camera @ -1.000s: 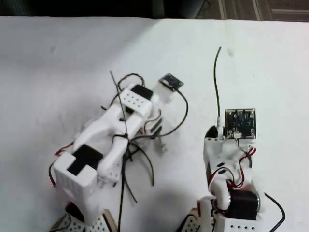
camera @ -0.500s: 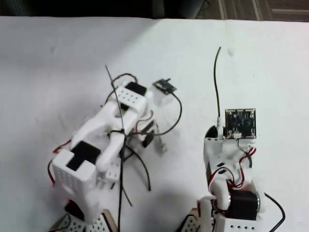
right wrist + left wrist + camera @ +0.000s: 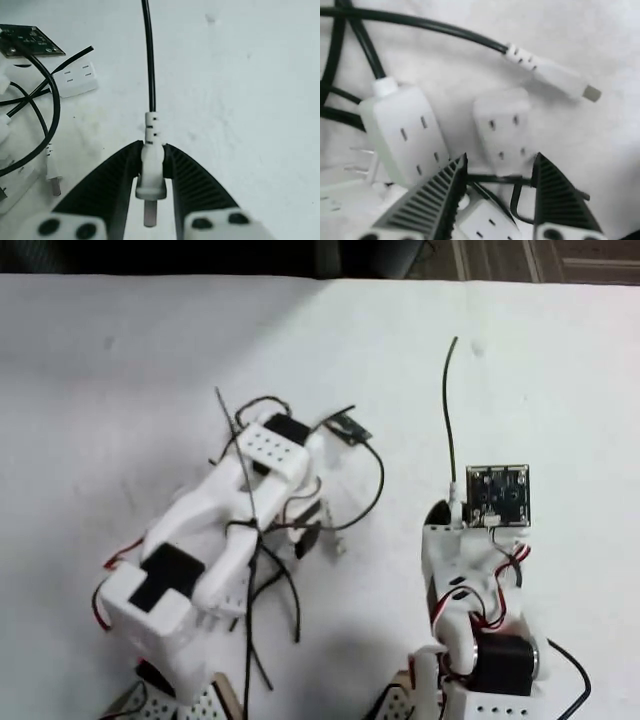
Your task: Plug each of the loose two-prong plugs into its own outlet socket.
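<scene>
The white plug (image 3: 152, 172) on its black cord has stayed where it was a second ago, clenched between the black fingers of the right gripper (image 3: 151, 147) with its prong end toward the wrist. Meanwhile we see the left arm (image 3: 215, 510) has shifted slightly toward the table's (image 3: 120, 360) near edge. The left gripper (image 3: 501, 164) hangs spread open just above a white outlet socket (image 3: 502, 125), with a second socket (image 3: 402, 132) beside it and a loose plug (image 3: 555, 77) nearby.
</scene>
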Controlling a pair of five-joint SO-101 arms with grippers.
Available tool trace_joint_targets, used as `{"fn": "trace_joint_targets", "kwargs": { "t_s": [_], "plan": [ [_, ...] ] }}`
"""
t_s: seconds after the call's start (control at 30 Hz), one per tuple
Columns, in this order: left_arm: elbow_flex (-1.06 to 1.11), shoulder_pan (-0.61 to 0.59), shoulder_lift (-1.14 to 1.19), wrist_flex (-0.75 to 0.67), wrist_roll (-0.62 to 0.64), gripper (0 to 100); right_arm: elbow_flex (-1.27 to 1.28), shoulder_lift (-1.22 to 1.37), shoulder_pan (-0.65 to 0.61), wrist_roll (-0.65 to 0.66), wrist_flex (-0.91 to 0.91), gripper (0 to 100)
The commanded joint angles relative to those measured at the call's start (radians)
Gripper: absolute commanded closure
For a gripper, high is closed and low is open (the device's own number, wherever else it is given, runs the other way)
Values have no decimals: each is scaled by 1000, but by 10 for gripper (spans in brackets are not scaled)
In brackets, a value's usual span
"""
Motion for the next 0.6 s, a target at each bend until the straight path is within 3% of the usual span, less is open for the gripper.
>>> {"fn": "trace_joint_targets", "kwargs": {
  "t_s": [0.0, 0.2, 0.3, 0.43, 0.57],
  "plan": [
    [-5, -4, -120, 44, -12, 778, -9, -5, 4, -9, -22, 981],
    [48, -30, -349, 72, -6, 781, -14, -5, 4, -11, -24, 981],
    [129, -102, -507, 58, -5, 782, -14, -5, 2, -11, -44, 981],
    [304, -205, -756, -23, -11, 782, -14, -5, 2, -11, -73, 981],
    [511, -189, -949, -138, -9, 764, -14, -5, 2, -11, -68, 981]
  ]
}}
